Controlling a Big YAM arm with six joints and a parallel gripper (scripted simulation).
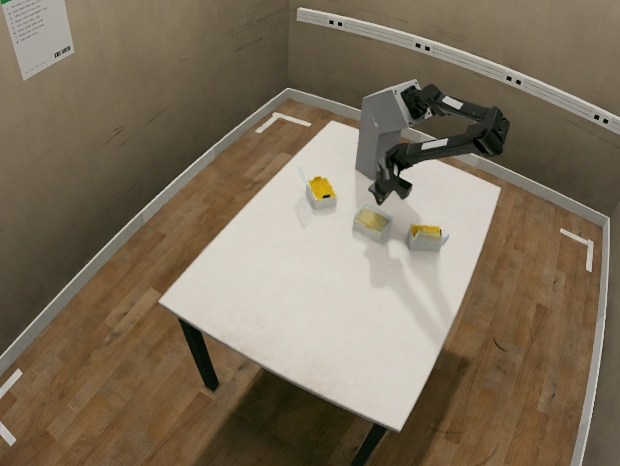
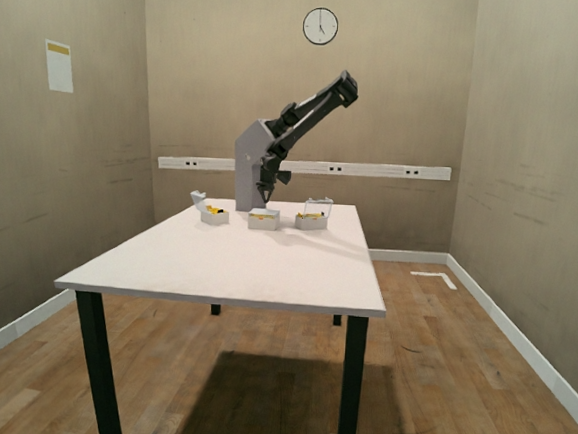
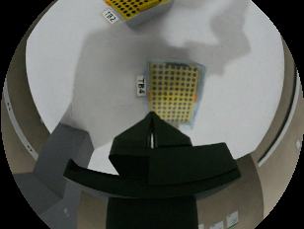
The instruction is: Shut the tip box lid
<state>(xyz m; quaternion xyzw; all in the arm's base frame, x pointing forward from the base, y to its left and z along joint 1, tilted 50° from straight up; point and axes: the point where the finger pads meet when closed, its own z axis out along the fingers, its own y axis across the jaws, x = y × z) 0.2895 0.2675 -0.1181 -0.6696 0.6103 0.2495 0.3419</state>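
Observation:
Three small grey tip boxes with yellow tip racks stand in a row on the white table. The middle box (image 1: 372, 220) carries the label TB4 in the wrist view (image 3: 173, 90). Its clear lid lies down over the rack; I cannot tell whether it is latched. The left box (image 1: 320, 191) has its lid (image 1: 302, 176) standing open. The right box (image 1: 427, 236) has its lid (image 2: 318, 206) upright and open. My gripper (image 1: 379, 199) is shut and empty. It points down and hovers a little above the rear edge of TB4, as the front view (image 2: 265, 199) and the wrist view (image 3: 152, 119) also show.
The grey robot pedestal (image 1: 380, 127) stands at the table's back edge, just behind the boxes. The boxes stand about half a box-width apart.

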